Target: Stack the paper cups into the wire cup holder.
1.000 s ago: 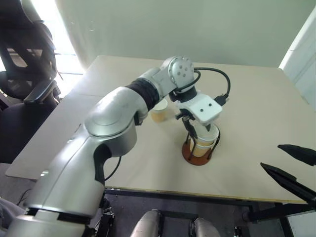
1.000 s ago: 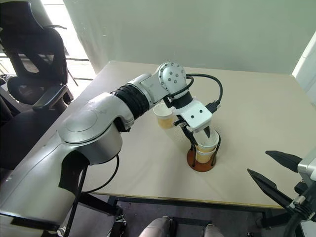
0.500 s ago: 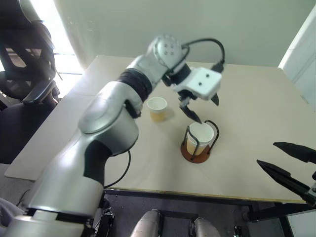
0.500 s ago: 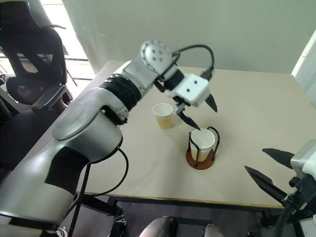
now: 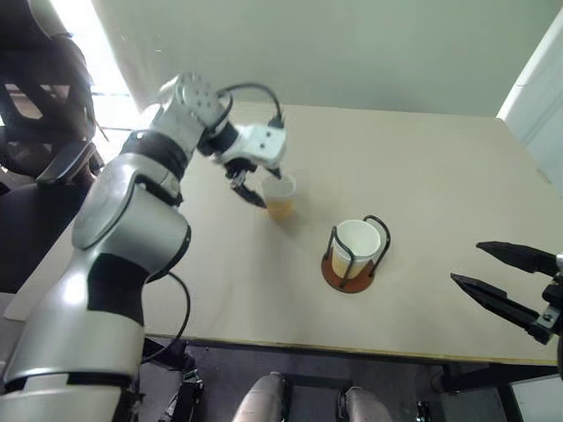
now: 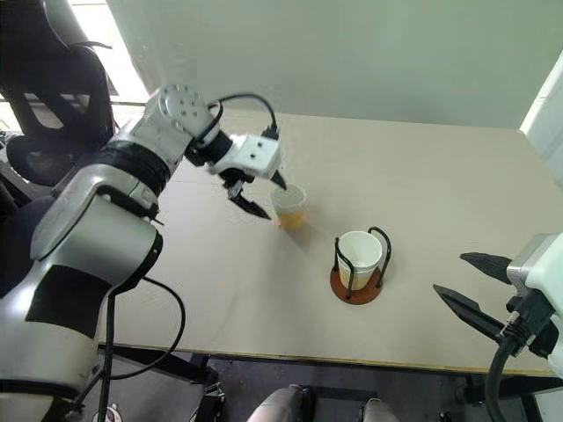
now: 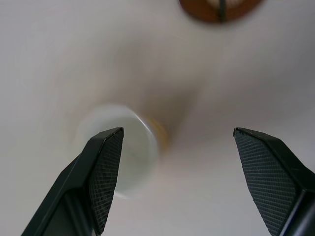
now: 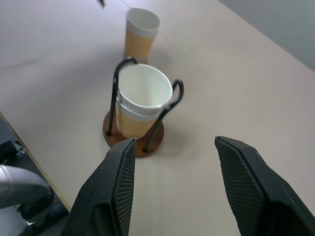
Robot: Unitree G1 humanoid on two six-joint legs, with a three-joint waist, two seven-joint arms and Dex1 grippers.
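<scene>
On the beige table [image 5: 440, 176] the wire cup holder [image 5: 354, 255] stands a little toward four o'clock from the table's middle, its rust-brown disc flat on the surface and its two black wire loops upright. Two of the paper cups sit nested inside it, the upper cup [image 8: 143, 88] showing its white inside and rolled rim above the tan wall of the lower cup [image 8: 130, 123]. The third cup [image 5: 280, 195] stands upright on the table at about ten o'clock from the holder, near it but clearly apart. The left gripper [image 5: 257, 183] hangs at that loose cup, pointing down, its black fingers spread wide and released with nothing between them; one finger [image 6: 249, 207] reaches down at the cup's nine o'clock side, and whether it touches the cup I cannot tell. In the left wrist view the cup [image 7: 130, 147] lies blurred just beside one finger [image 7: 106, 172], off to one side of the gap. The right gripper [image 5: 506, 280] hovers at the table's near edge, at about four o'clock from the holder and well apart from it, its two fingers parted and empty. A black office chair [image 5: 44, 123] stands beyond the table's nine o'clock edge.
</scene>
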